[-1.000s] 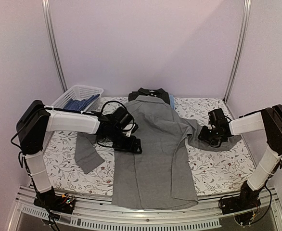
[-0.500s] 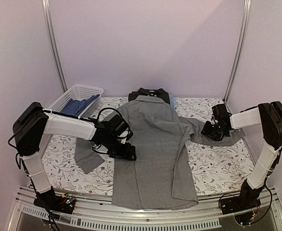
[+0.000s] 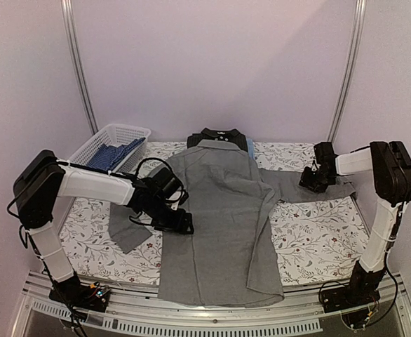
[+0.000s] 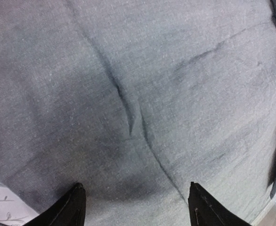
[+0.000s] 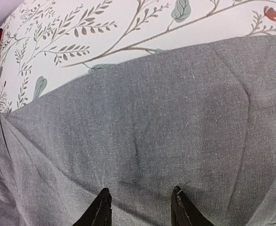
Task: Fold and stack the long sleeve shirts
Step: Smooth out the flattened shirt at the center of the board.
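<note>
**Limp grey shirt [image 3: 223, 225] under open jaws**

The grey shirt lies flat, its body directly under the left gripper [image 4: 137, 205], jaws wide. Farther back, its sleeve [image 5: 175, 132] lies beneath the right gripper [image 5: 139, 207], jaws partly apart. Light, floppy cloth; I judge an edge or seam pinch holds best.

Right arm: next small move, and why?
Probably lower the right claw and close it on the outstretched sleeve of the grey shirt. The claw is open directly over that sleeve, which lies flat and unfolded, while the left claw is open over the shirt body.
</note>
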You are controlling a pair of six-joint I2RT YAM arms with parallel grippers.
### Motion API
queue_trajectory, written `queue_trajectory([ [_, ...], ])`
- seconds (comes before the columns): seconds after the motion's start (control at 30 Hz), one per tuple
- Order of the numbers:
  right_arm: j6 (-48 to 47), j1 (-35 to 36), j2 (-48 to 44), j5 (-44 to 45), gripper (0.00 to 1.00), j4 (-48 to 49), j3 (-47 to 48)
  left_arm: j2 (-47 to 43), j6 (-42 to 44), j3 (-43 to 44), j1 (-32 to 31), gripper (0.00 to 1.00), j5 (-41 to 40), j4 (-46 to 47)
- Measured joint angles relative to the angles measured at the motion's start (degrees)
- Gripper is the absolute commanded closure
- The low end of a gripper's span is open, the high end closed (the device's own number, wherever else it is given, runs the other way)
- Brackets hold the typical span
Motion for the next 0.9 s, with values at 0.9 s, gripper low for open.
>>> queue_trajectory([
  [0.9,-6.2,-0.5,3.4,0.1,0.52,-9.4,9.1,-2.6,2.6,-2.1,3.9,0.25,-2.1,-3.8],
])
